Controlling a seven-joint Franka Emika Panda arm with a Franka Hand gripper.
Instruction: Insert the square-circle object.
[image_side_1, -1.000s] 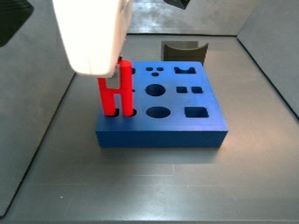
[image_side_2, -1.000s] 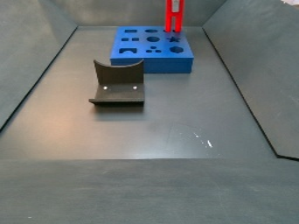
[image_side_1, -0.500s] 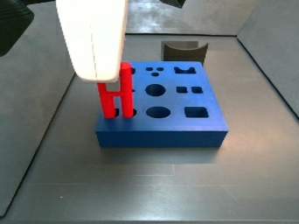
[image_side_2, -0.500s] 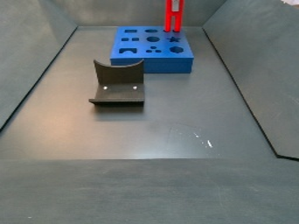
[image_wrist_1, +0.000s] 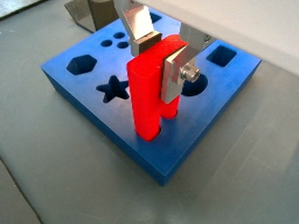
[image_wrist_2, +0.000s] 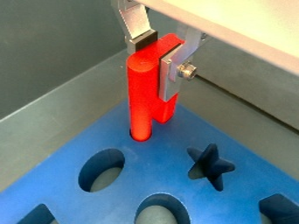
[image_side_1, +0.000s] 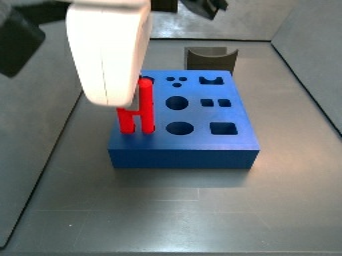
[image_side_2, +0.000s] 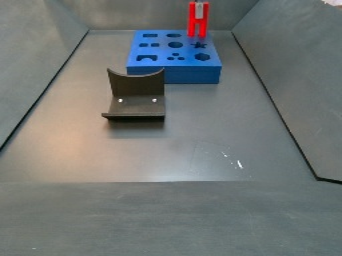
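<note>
The red square-circle piece (image_wrist_1: 146, 96) stands upright with its two legs down in holes at a corner of the blue block (image_wrist_1: 176, 144). It also shows in a wrist view (image_wrist_2: 140, 87) and in both side views (image_side_1: 138, 112) (image_side_2: 198, 22). My gripper (image_wrist_1: 160, 63) is shut on the piece's top, one silver finger (image_wrist_2: 176, 70) flat on its side and the other pad behind it. The gripper hangs straight above the block (image_side_1: 187, 150) and fills the upper left of a side view (image_side_1: 138, 95).
The blue block (image_side_2: 167, 55) has several more open holes, among them a star (image_wrist_2: 208, 164) beside the piece. The dark fixture (image_side_2: 134, 97) stands on the grey floor apart from the block, seen behind it in a side view (image_side_1: 209, 57). Grey walls ring the floor.
My gripper has come down a little with the red piece, and the piece's legs sit lower in the block's holes than a second ago.
</note>
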